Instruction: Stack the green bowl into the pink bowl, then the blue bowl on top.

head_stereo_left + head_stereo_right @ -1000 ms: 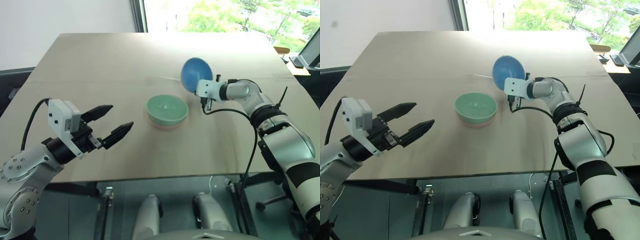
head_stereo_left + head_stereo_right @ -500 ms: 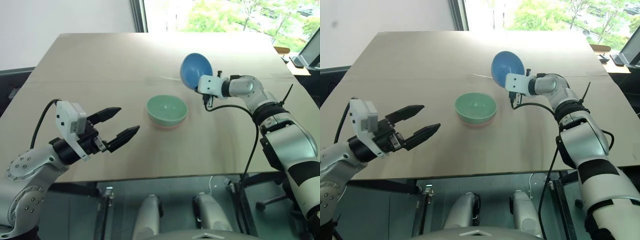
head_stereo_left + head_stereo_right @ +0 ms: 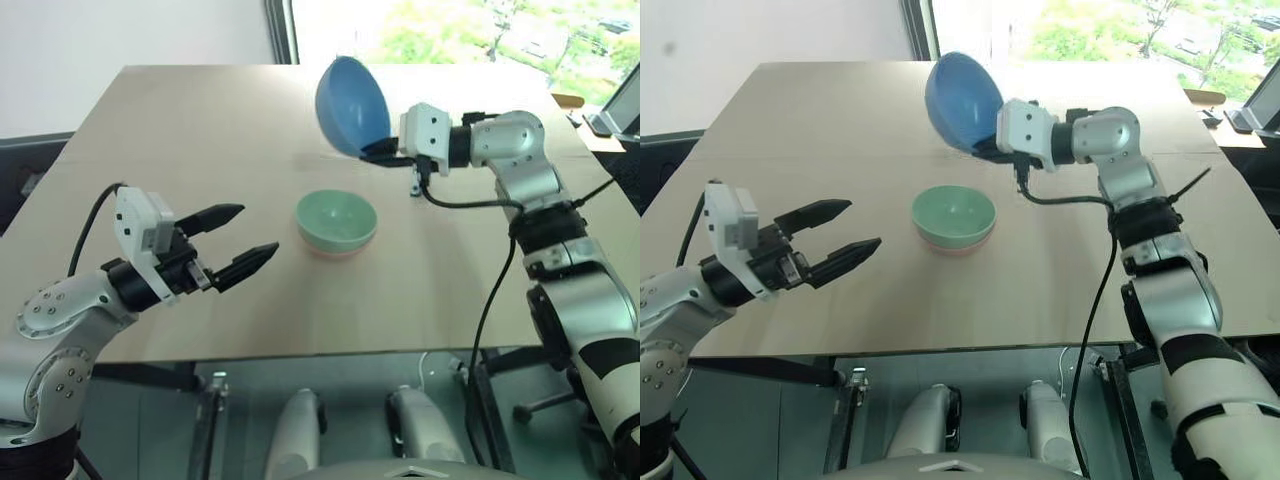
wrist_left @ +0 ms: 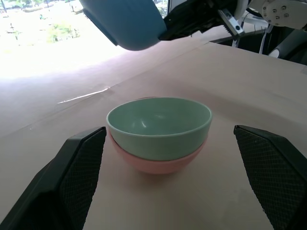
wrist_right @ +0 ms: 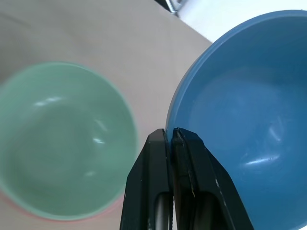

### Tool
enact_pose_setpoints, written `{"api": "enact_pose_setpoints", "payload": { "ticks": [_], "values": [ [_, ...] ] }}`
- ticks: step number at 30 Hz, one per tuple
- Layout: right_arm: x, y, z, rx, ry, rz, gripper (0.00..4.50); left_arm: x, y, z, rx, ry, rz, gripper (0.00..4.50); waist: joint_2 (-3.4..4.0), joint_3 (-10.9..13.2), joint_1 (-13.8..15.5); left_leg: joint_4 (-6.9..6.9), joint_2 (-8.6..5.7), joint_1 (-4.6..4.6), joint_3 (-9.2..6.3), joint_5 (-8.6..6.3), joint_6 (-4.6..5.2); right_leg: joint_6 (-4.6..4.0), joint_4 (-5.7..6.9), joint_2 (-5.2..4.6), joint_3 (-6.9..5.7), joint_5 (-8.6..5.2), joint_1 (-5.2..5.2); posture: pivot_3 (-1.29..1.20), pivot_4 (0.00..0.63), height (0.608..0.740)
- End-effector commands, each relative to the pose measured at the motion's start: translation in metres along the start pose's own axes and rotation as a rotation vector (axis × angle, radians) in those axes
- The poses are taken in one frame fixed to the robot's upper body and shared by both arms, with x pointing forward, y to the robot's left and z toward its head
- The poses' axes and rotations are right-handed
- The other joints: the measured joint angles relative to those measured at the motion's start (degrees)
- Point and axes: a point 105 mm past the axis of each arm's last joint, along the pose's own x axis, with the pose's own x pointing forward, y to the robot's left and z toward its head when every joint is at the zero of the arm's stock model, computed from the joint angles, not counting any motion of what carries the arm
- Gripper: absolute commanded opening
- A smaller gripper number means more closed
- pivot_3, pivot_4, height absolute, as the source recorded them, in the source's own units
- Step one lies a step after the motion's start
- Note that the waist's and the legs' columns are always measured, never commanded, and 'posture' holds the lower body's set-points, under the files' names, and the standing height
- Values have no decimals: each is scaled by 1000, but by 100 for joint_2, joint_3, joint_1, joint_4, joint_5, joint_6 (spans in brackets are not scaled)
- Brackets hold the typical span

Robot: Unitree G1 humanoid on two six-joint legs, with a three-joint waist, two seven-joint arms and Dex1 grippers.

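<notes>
**Blue bowl held aloft, green bowl nested in pink**

The blue bowl [image 3: 352, 92] is seen in the upper middle of the left eye view, tilted on its side and clear of the table [image 3: 200, 120]. Its rim is pinched by the right gripper [image 3: 378, 152], whose fingers are closed on it. Below, at frame centre, the green bowl [image 3: 336, 219] sits inside the pink bowl [image 4: 156, 164]. At lower left, the left gripper [image 3: 228, 246] is held with fingers spread wide, empty, apart from the bowls.
</notes>
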Motion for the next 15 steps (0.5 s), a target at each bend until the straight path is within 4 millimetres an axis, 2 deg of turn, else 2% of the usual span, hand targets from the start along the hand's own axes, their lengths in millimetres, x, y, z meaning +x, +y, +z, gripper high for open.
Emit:
{"api": "enact_pose_setpoints", "payload": {
  "ticks": [1,8,15],
  "values": [
    [-7,12,24,5,-34,81,39,-2,-2,11,54,-25,-30,4500,0,0,36,0,0,0,0,0,0,0,0,0,0,0,0,0,150,740],
    [-4,38,26,43,-15,202,39,-12,-14,22,70,-38,-125,4500,0,0,38,0,2,3,2,0,0,-1,0,2,0,-1,-1,0,150,740],
    [-2,46,30,55,-21,276,39,-18,-16,20,94,-3,-126,4500,0,1,39,0,2,2,4,0,0,-1,-2,2,1,-1,-2,0,150,740]
  ]
}}
